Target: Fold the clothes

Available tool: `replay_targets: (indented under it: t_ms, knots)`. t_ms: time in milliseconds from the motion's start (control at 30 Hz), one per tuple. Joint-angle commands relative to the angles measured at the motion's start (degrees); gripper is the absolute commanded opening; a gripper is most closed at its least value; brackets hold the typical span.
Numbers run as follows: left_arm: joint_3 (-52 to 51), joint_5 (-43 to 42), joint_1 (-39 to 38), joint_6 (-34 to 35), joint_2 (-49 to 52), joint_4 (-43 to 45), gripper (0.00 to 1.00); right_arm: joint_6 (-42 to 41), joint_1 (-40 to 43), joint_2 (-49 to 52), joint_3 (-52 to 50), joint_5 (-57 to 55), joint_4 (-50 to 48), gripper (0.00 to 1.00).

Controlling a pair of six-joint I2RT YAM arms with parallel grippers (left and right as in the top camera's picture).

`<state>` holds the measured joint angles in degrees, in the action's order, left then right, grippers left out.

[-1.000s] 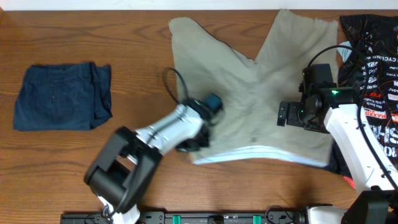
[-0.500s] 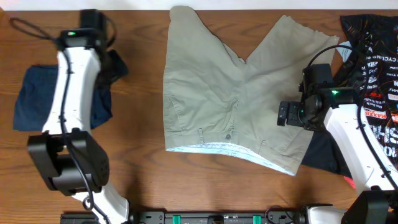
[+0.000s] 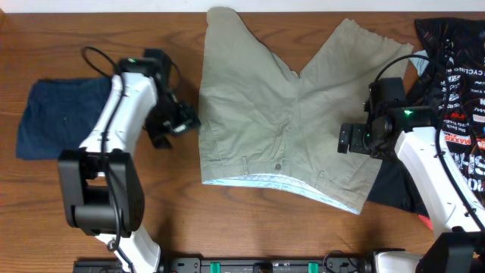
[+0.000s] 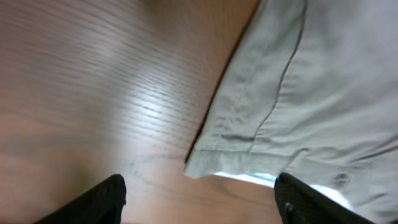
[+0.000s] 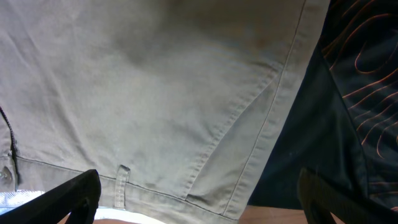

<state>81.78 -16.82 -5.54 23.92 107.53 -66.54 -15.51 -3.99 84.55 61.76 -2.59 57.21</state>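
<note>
Wood-grain counter carries everything. Khaki shorts lie spread flat at centre, legs toward the far edge, waistband on the near side with pale lining showing along it. Black printed garment at far right, its dark cloth touching the shorts' right edge. Navy shorts folded at far left, well apart. Left fingers spread wide, empty, just beside the shorts' left side; wrist view blurred, seemingly above bare wood. Right fingers wide, over the shorts' right side, gripping nothing.
</note>
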Motion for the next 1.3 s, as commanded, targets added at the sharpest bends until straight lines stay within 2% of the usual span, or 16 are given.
replay_targets:
  t_ms: [0,167,333,367,433,467,500,567,667,833,1033,1067,1100,1200,1267]
  knots:
    - [-6.8,-0.7,-3.3,-1.0,-0.1,4.2,0.81,-0.1,1.5,-0.9,0.1,-0.6,0.0,0.99]
    - [-16.4,-0.7,-8.7,-1.0,-0.1,15.6,0.86,-0.1,1.5,-0.9,0.1,-0.6,0.0,0.99]
    - [-22.1,-0.8,-12.7,1.9,-0.1,22.3,0.84,-0.1,1.5,-0.9,0.1,-0.6,0.0,0.99]
    - [-22.6,-0.7,-13.4,1.8,-0.1,22.7,0.78,-0.1,1.5,-0.9,0.1,-0.6,0.0,0.99]
    - [-22.8,-0.7,-14.7,1.8,-0.1,22.8,0.51,-0.1,1.5,-0.9,0.1,-0.6,0.0,0.99]
    - [-22.8,-0.7,-15.1,1.7,-0.1,23.0,0.25,-0.1,1.5,-0.9,0.1,-0.6,0.0,0.99]
    - [-22.8,-0.5,-15.1,1.6,-0.1,23.1,0.06,-0.1,1.5,-0.9,0.1,-0.6,0.0,0.99]
    - [-22.4,0.8,-14.6,1.6,-0.1,23.2,0.06,-0.1,1.5,-0.9,0.1,-0.6,0.0,0.99]
    - [-18.9,8.0,-11.5,1.6,-0.1,20.8,0.06,-0.1,1.5,-0.9,0.1,-0.6,0.2,0.99]
    - [-3.0,20.4,-2.2,1.6,-0.1,13.0,0.06,-0.1,1.5,-0.9,0.1,-0.6,0.2,0.99]
    - [16.9,19.8,7.2,1.6,-0.1,14.5,0.06,-0.1,1.5,-0.9,0.1,-0.2,0.2,0.99]
    - [19.6,19.6,8.3,1.6,-0.1,14.7,0.17,-0.1,1.5,-0.9,0.1,-0.2,0.2,0.99]
    - [20.9,19.2,8.9,1.6,-0.1,14.8,0.33,-0.1,1.5,-0.9,0.1,-0.2,0.2,0.99]
    - [22.2,16.2,9.8,1.6,-0.2,13.0,0.91,-0.1,1.4,-0.9,0.1,-0.2,0.0,0.99]
    - [21.8,14.8,9.6,1.6,-0.1,9.0,0.98,-0.1,1.4,-0.9,0.1,-0.2,-0.1,0.99]
